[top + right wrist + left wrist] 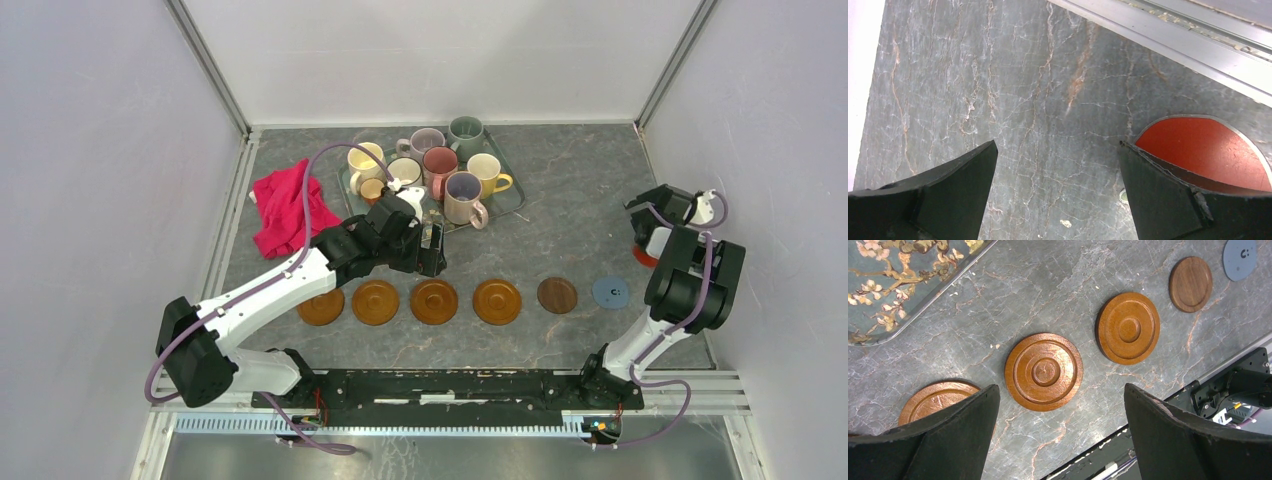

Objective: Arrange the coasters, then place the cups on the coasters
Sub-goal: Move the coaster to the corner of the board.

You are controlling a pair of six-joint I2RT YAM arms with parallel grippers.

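Six coasters lie in a row on the table: four orange-brown coasters, a darker brown coaster and a grey-blue coaster. A red coaster lies apart at the right edge, partly under my right arm. Several cups stand on the floral tray at the back. My left gripper hangs open over the row, above an orange-brown coaster, holding nothing. My right gripper is open over bare table, its right finger in front of the red coaster's edge.
A red cloth lies crumpled left of the tray. A metal rail runs along the table's right side, close to the red coaster. The black base bar lies just in front of the coaster row.
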